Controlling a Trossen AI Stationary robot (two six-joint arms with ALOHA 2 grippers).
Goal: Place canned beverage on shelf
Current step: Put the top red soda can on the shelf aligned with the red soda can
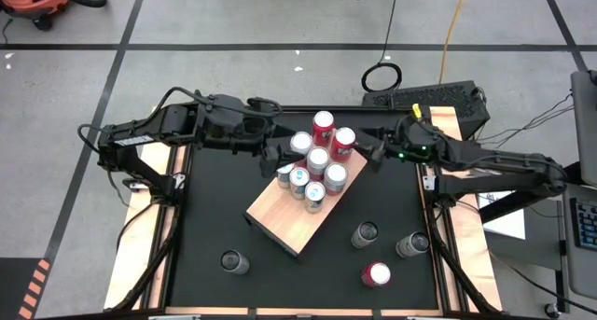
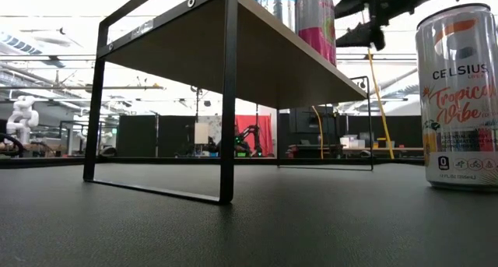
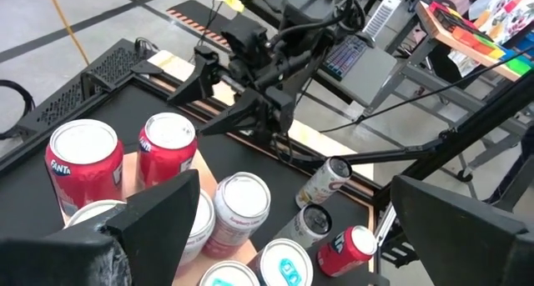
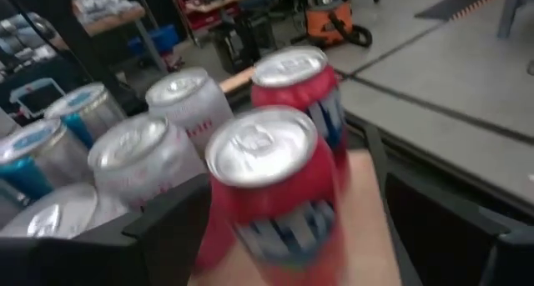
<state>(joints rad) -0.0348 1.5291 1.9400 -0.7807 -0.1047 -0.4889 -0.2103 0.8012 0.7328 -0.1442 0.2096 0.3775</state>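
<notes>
Right hand (image 1: 366, 148): fingers spread open around a red can (image 1: 343, 142) standing at the shelf (image 1: 280, 217) end.
Left hand (image 1: 276, 159): open, beside the cans.
Risk: pulling away crookedly could tip that can off the shelf edge.

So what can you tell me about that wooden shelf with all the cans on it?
The light tan wooden shelf is a flat rectangular board on thin black metal legs, raised above the black tabletop and lying diagonally across it. Eight drink cans, red and silver, stand clustered at its far end; the near end is bare.
</notes>
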